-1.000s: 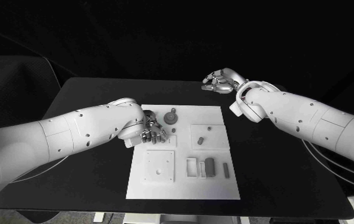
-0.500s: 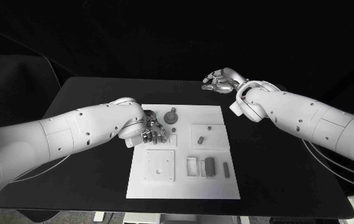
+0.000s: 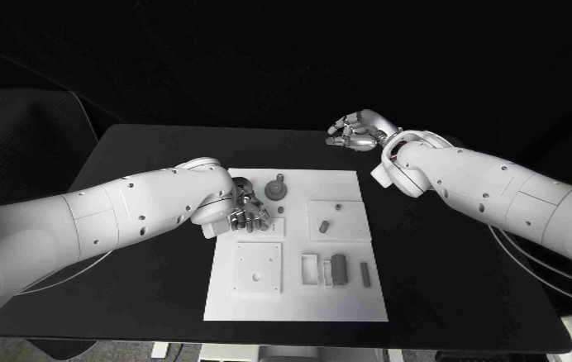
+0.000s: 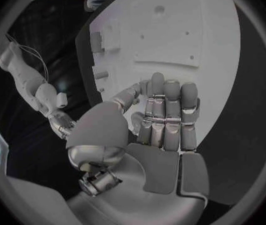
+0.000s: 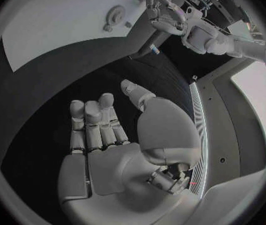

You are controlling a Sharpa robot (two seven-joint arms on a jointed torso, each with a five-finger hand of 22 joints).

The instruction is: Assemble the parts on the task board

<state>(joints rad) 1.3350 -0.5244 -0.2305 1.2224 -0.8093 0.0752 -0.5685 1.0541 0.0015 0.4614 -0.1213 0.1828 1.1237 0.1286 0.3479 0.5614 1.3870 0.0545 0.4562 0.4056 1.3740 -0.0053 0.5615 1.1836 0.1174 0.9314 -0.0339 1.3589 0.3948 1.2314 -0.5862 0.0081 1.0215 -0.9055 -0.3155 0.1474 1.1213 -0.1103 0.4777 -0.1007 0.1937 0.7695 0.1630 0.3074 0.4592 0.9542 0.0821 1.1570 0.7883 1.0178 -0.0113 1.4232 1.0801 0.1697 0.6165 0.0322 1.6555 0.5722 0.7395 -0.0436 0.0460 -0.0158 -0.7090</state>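
The white task board lies in the middle of the black table. My left hand is over the board's far left part, its fingers pointing down at the surface beside a small recess. In the left wrist view its fingers lie side by side with the thumb close against them, and whatever is under the tips is hidden. A round toothed part stands just right of that hand. My right hand hovers off the board above the far right of the table, fingers loosely bent, palm bare.
On the board are a small stub, a pin, an oblong piece, a dark block, a slim bar and a square plate. Black table surrounds the board.
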